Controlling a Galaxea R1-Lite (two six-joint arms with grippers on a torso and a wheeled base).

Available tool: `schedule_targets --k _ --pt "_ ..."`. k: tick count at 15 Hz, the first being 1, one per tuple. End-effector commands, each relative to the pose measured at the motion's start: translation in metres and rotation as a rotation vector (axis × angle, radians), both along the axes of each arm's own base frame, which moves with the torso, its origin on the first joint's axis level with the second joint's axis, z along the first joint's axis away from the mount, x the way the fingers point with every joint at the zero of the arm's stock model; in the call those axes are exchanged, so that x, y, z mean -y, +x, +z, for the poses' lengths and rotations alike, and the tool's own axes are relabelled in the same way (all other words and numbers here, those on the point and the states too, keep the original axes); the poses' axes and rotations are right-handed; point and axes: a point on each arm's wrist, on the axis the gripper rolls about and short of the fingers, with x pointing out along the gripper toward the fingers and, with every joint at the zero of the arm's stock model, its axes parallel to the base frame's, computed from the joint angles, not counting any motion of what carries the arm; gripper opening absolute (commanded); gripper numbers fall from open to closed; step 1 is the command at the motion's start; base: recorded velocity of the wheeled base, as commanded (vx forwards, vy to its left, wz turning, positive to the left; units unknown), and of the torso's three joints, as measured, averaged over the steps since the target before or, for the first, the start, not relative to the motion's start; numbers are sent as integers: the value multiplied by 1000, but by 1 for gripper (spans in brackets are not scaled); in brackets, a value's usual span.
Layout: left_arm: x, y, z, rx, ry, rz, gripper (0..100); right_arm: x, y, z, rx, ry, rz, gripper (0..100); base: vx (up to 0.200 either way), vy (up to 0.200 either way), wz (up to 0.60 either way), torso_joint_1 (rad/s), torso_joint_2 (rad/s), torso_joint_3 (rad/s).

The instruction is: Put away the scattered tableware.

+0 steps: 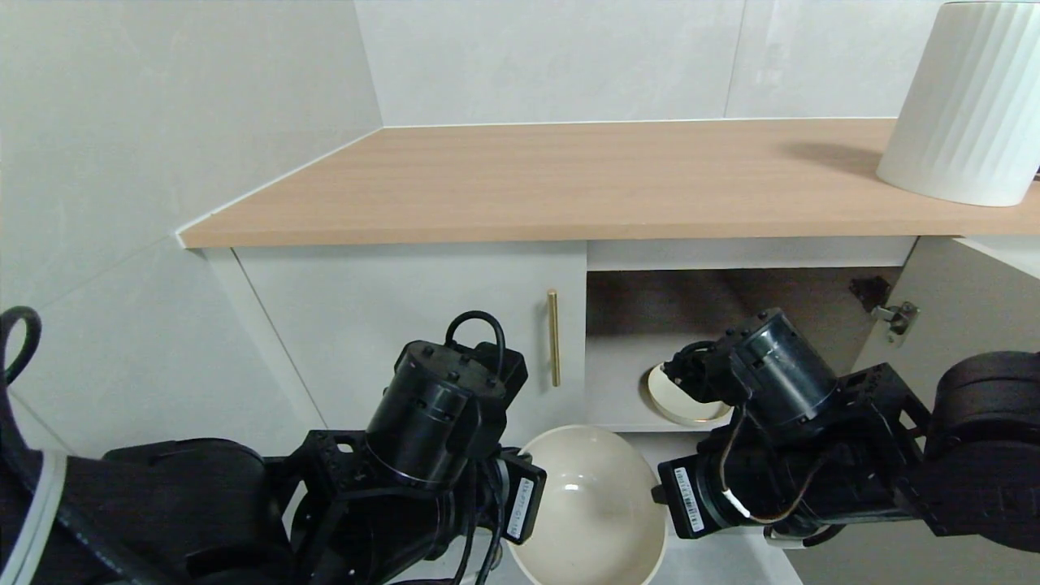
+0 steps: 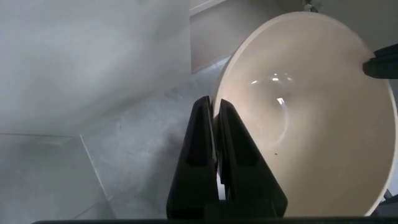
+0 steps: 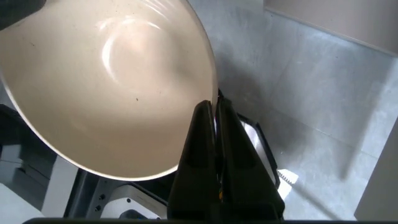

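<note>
A large cream bowl (image 1: 587, 504) hangs low in front of the cabinet, between my two arms. My left gripper (image 1: 522, 481) is shut on the bowl's left rim; in the left wrist view the bowl (image 2: 305, 112) has its edge pinched between that gripper's (image 2: 214, 111) fingers. My right gripper (image 1: 660, 489) is shut on the opposite rim, and the right wrist view shows the same bowl (image 3: 112, 81) clamped at its edge by that gripper (image 3: 213, 111). A smaller cream dish (image 1: 681, 403) sits inside the open cabinet (image 1: 650, 309), partly behind my right wrist.
The left cabinet door (image 1: 406, 309) is closed and carries a gold handle (image 1: 553, 337). The right door (image 1: 959, 309) stands swung open on its hinge (image 1: 894, 317). On the wooden countertop (image 1: 569, 179), a white ribbed container (image 1: 967, 106) stands at the far right. Grey floor tiles (image 2: 124, 162) lie below.
</note>
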Motion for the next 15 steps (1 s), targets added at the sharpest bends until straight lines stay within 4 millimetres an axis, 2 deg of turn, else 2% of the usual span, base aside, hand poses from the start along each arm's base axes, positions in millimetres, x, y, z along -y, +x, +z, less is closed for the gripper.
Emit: schedule_targets --k 1,2,8,9,15 --pt "0 0 1 1 -4 1 0 -1 1 -1 -1 -3 -1 0 0 0 0 0 0 0" --pt "0 0 1 2 -5 1 0 -2 1 0 6 11 -5 100 0 0 0 0 0 0" --pt "0 0 2 3 -7 1 0 -3 4 -1 3 30 -25 100 0 0 0 0 0 0" --pt "0 0 1 2 -5 1 0 -4 4 -3 1 26 -27 0 0 0 0 0 0 0" --pt "-1 0 2 4 -6 2 0 -4 5 -4 5 18 -34 0 0 0 0 0 0 0"
